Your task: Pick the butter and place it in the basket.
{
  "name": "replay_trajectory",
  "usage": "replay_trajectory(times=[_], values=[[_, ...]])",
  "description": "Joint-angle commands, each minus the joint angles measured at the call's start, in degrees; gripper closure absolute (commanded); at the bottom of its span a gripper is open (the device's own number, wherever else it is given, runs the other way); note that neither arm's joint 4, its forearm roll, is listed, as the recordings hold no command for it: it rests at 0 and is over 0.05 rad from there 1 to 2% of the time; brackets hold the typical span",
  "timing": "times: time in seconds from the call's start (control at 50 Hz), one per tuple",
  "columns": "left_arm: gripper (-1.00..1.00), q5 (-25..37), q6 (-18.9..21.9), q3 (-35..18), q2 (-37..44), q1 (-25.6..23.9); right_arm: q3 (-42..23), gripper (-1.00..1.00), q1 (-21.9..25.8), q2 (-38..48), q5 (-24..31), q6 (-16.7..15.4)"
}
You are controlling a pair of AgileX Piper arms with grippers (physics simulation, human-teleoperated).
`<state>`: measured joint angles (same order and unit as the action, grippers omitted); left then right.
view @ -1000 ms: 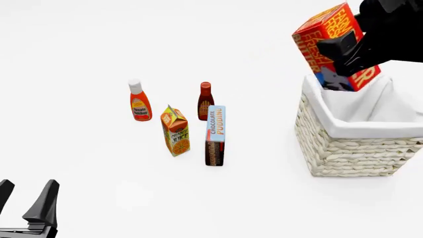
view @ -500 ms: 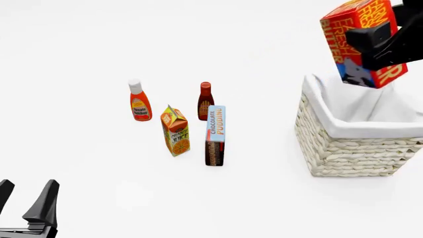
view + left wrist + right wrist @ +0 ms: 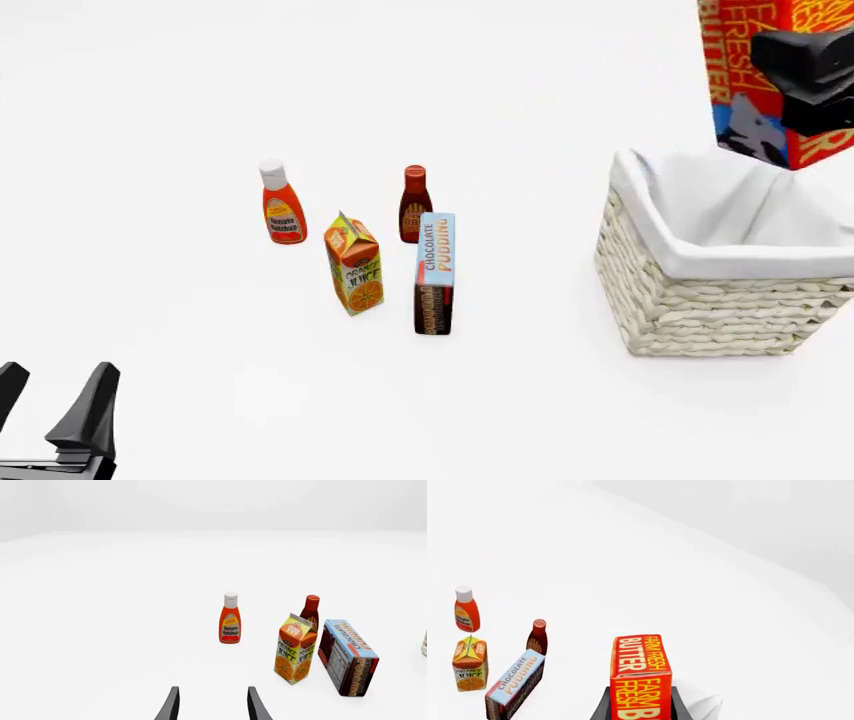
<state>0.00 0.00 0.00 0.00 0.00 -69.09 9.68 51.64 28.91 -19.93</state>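
**Butter held in the air over the basket**

The butter (image 3: 747,85) hangs upright above the basket (image 3: 707,300), clear of its rim, near the table's far right edge. The right gripper (image 3: 807,85) is clamped on the carton, its dark fingers pressed against the sides. In the front view the carton's top is cut off by the frame, and the gripper body covers part of its right face; the blue-and-white cow picture shows at the lower end. The right wrist view gives what the front view lacks: the carton's upper face with the words "FARM FRESH BUTTER" (image 3: 640,675), and black fingers (image 3: 602,707) flanking it on both sides. There the carton's lower part runs out of frame, and only a sliver of white cloth lining shows beside it.

The basket stands on the table (image 3: 534,100), its right side cut off by the frame edge.

Towards the middle of the table stand four groceries close together: a ketchup bottle (image 3: 280,205), a dark sauce bottle (image 3: 415,200), an orange juice carton (image 3: 354,265) and a chocolate pudding box (image 3: 434,275). The pudding box hides the sauce bottle's base in the front view.

The left gripper (image 3: 54,405) sits at the near left corner, fingers spread apart and empty; the left wrist view shows only their tips (image 3: 172,705).
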Motion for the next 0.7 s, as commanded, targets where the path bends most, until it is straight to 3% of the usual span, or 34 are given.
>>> replay_trajectory(times=[0.02,0.7], values=[[-1.00,0.0,0.0,0.0,0.0,0.0,2.1,1.00,-0.3,-3.1,-4.4,3.7],[-1.00,0.0,0.0,0.0,0.0,0.0,7.6,1.00,0.2,-1.0,-11.8,8.2]])
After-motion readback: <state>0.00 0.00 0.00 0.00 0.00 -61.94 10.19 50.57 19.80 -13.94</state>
